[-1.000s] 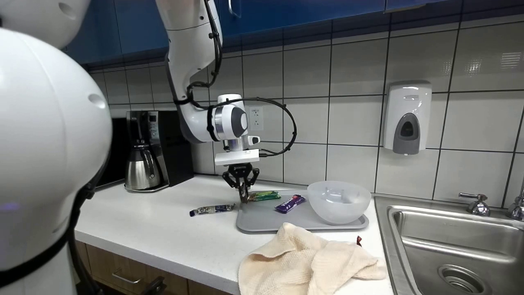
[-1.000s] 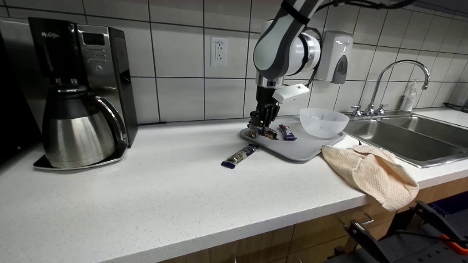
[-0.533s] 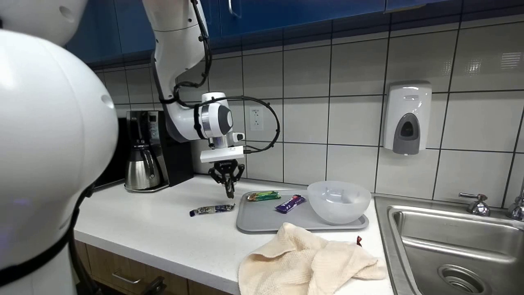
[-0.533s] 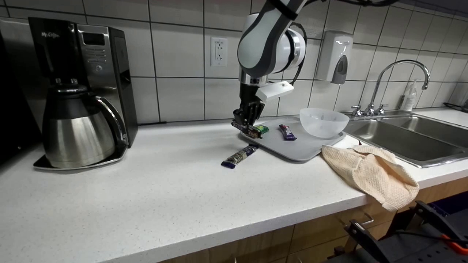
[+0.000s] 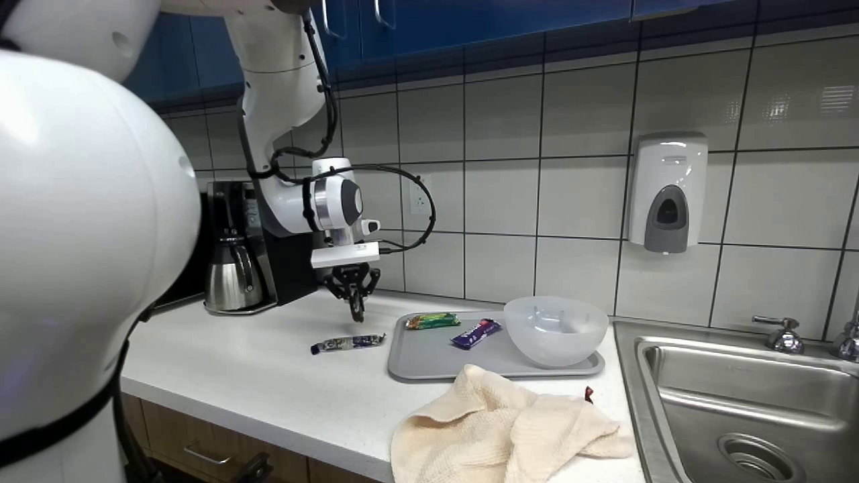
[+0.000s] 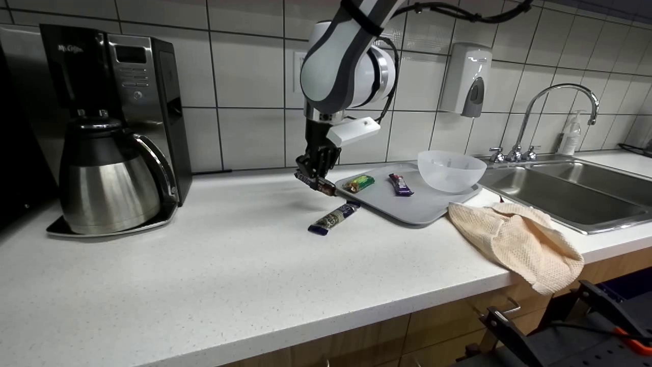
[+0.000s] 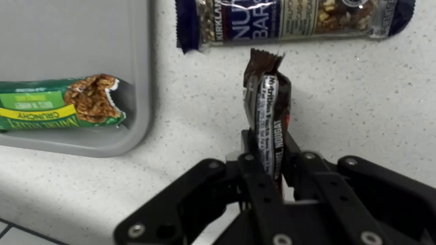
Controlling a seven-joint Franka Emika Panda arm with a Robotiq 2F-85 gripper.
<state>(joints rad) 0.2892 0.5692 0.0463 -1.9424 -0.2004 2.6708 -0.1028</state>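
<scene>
Robot arm [image 5: 282, 100]: glossy white shell, rounded contours; bulbous section [image 5: 80, 228] with a shallow round recess [image 5: 186, 164]. Dark grey trim [image 6: 349, 76] along the shell's edge. Bright silver ring [image 6: 381, 74] at the wrist joint; dark grey oval cap [image 5: 350, 202] at its end; metallic collar [image 6: 318, 113] below. Black cable [image 5: 433, 211], one wide loop, bound at intervals. Black straps [image 6: 360, 18] around the limb. White housing [image 6: 353, 131], boxy, straight-edged. Gripper [image 7: 267, 146]: black, linked construction; bars [image 7: 351, 212] with small round holes [image 7: 343, 198]; silver screws [image 7: 136, 230] at the pivots.
</scene>
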